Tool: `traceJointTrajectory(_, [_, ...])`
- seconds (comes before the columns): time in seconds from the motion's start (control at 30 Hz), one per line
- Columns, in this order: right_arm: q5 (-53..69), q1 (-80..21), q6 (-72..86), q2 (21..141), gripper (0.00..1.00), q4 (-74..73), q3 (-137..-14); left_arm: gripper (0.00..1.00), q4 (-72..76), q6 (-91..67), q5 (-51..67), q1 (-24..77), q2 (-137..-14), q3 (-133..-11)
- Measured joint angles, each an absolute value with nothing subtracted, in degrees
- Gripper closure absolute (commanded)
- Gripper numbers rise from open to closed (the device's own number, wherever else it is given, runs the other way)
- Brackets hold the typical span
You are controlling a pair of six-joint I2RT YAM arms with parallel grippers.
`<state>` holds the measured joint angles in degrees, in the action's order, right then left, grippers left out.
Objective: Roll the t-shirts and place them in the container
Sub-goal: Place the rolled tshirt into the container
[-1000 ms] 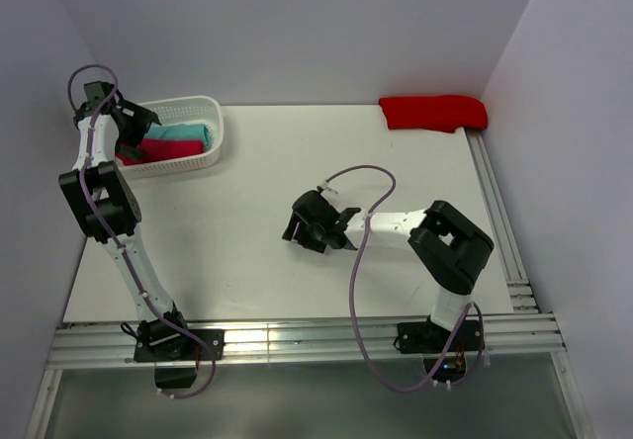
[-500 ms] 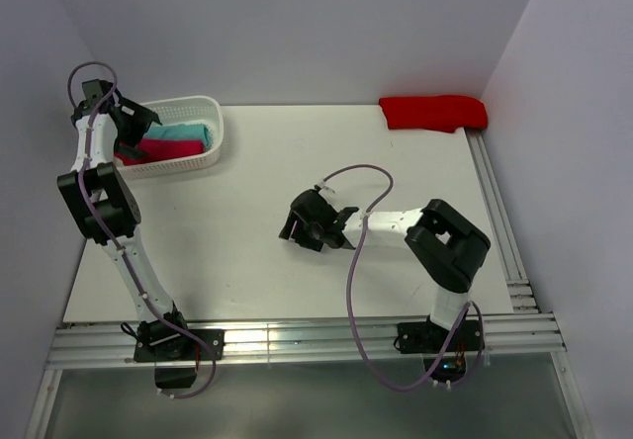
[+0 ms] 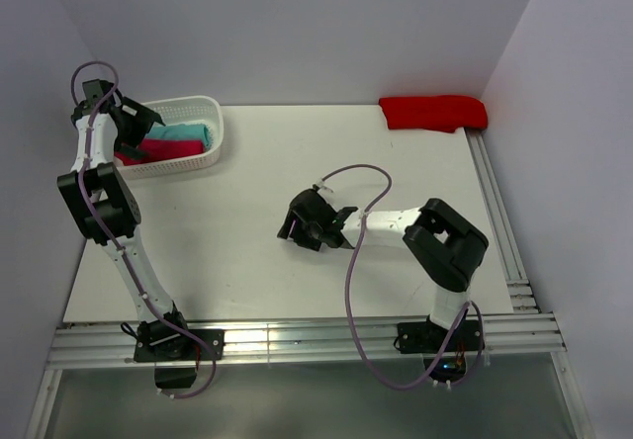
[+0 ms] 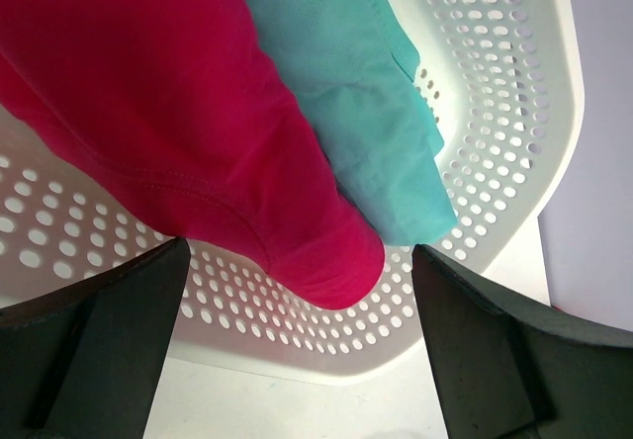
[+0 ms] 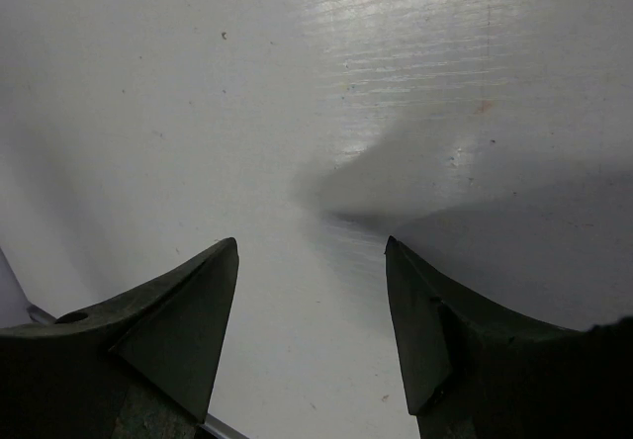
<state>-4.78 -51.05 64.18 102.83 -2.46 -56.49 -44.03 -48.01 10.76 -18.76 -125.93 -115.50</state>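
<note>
A crimson t-shirt point(image 4: 168, 103) and a teal t-shirt point(image 4: 366, 93) lie side by side in the white lattice basket point(image 3: 193, 154) at the table's far left. My left gripper point(image 4: 297, 271) hovers open just over the basket's near-left corner, its jaws wide on either side of the crimson shirt's end, touching nothing. From above, the teal t-shirt point(image 3: 178, 133) shows beside this gripper point(image 3: 134, 125). A scarlet t-shirt point(image 3: 433, 112) lies rolled at the far right of the table. My right gripper point(image 3: 294, 223) is open and empty, low over the bare table point(image 5: 297, 113) in the middle.
Purple-grey walls close in the table at the back and on both sides. An aluminium rail point(image 3: 499, 217) runs along the right edge and another along the near edge by the arm bases.
The right gripper has crept slightly left over the table. The left arm has stayed over the basket.
</note>
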Motion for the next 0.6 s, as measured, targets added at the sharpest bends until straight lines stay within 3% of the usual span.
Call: traceJointTrajectory(0.6, [-4.4, -51.0, 64.2, 103.6, 0.32, -2.1, -57.3, 0.01, -42.9, -46.9, 8.1, -18.7, -126.2, -116.6])
